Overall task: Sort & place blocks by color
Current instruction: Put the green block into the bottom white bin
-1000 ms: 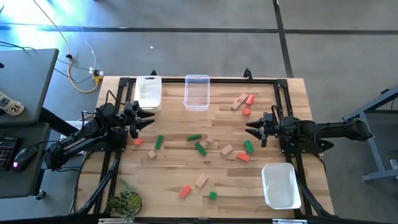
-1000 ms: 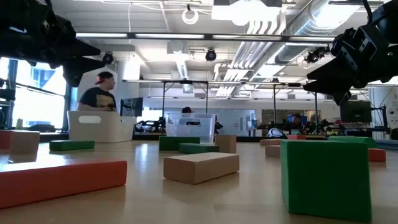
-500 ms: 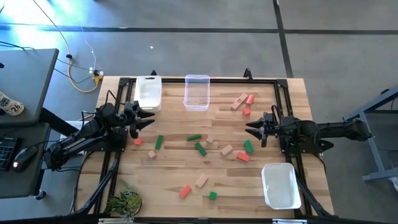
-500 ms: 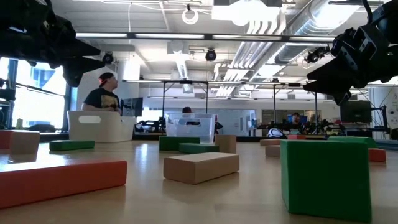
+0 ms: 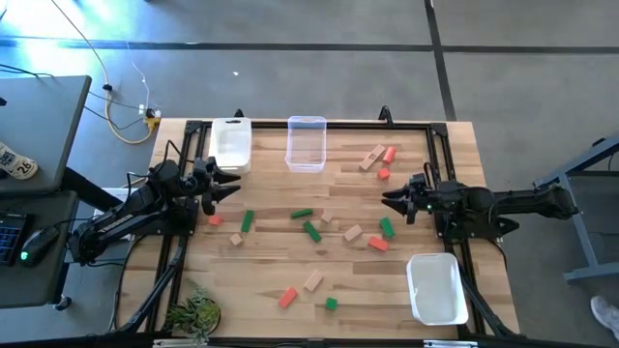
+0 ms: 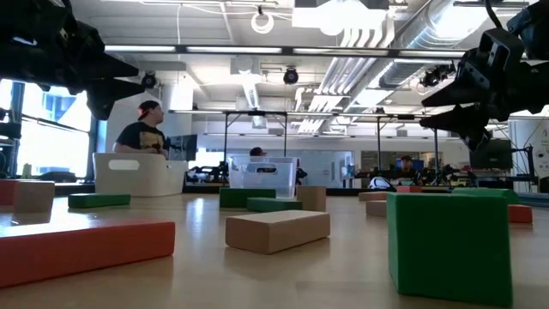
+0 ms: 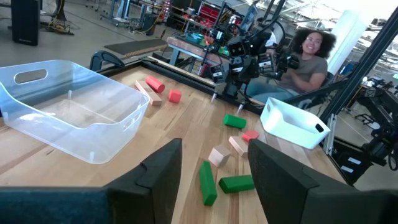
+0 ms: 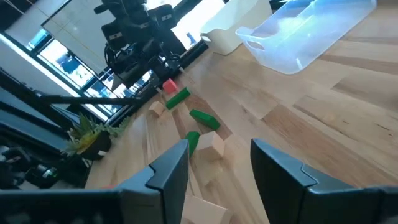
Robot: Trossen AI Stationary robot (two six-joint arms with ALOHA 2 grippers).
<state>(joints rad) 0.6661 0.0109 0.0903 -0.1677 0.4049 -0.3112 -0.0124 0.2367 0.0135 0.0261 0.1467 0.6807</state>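
Observation:
Green, red-orange and plain wooden blocks lie scattered flat on the wooden table (image 5: 271,261). Among them are a green bar (image 5: 311,230), a red block (image 5: 377,244), a wooden block (image 5: 352,233) and a green cube (image 5: 331,304). My left gripper (image 5: 227,184) hangs open above the table's left side, pointing level toward the middle. My right gripper (image 5: 392,201) hangs open above the right side, facing it, near a green block (image 5: 387,227). Neither has anything between its fingers, as the left wrist view (image 7: 214,180) and the right wrist view (image 8: 217,171) show.
A white tub (image 5: 231,143) and a clear tub (image 5: 306,143) stand at the far edge, and another white tub (image 5: 434,287) stands at the near right. A small plant (image 5: 196,314) sits at the near left corner. People show in the room beyond the table.
My right gripper has rolled about the line it points along and stayed in place, so its fingers stand at a different slant in the low view. The blocks and my left gripper have kept still.

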